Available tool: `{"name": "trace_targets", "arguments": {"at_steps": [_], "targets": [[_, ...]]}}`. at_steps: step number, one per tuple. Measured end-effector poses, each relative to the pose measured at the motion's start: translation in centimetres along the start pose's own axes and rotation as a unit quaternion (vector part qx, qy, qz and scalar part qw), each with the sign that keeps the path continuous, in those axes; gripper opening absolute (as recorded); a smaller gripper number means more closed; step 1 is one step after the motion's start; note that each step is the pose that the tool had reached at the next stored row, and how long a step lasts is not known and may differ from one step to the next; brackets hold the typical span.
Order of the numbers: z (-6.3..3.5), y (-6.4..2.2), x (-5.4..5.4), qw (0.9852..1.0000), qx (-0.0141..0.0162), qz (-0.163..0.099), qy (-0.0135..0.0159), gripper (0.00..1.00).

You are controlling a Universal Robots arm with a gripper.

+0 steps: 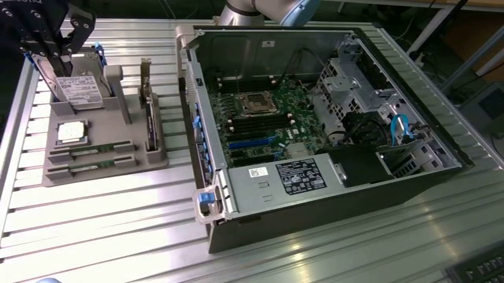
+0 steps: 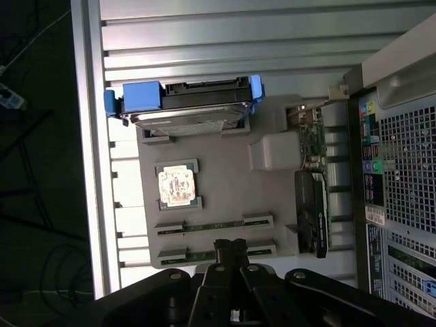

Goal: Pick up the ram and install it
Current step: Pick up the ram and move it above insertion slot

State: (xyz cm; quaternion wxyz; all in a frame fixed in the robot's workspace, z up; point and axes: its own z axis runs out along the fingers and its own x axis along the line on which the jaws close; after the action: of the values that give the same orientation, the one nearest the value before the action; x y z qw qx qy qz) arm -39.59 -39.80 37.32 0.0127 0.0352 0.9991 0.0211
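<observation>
Over the tray (image 1: 110, 171), pincer (image 1: 56, 62) clenched and empty. Two ram sticks (image 1: 93, 151) lie below it in tray slots, past the processor (image 1: 71, 131) from the drive (image 1: 79, 91), long axes parallel to the drive.

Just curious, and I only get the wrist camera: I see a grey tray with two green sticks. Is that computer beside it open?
Observer: Yes. The computer case lies on its side, lid off, motherboard showing.
Operator: Where is the arm?
Observer: Its gripper hangs above the tray, at the exterior view's left, apart from the case.
Operator: What else is inside?
Observer: A labelled power supply and blue cables.
</observation>
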Motion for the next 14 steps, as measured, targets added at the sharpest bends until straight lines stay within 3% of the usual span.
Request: {"name": "trace_targets", "arguments": {"at_steps": [6, 9, 11, 14], "targets": [[0.0, 0.0, 0.0, 1.0, 0.0, 0.0, 0.0, 0.11], [0.0, 0.0, 0.0, 1.0, 0.0, 0.0, 0.0, 0.24], [0.01, 0.0, 0.0, 1.0, 0.0, 0.0, -0.0001, 0.24], [0.66, -0.03, 0.02, 1.0, -0.0001, 0.0, -0.001, 0.24]]}}
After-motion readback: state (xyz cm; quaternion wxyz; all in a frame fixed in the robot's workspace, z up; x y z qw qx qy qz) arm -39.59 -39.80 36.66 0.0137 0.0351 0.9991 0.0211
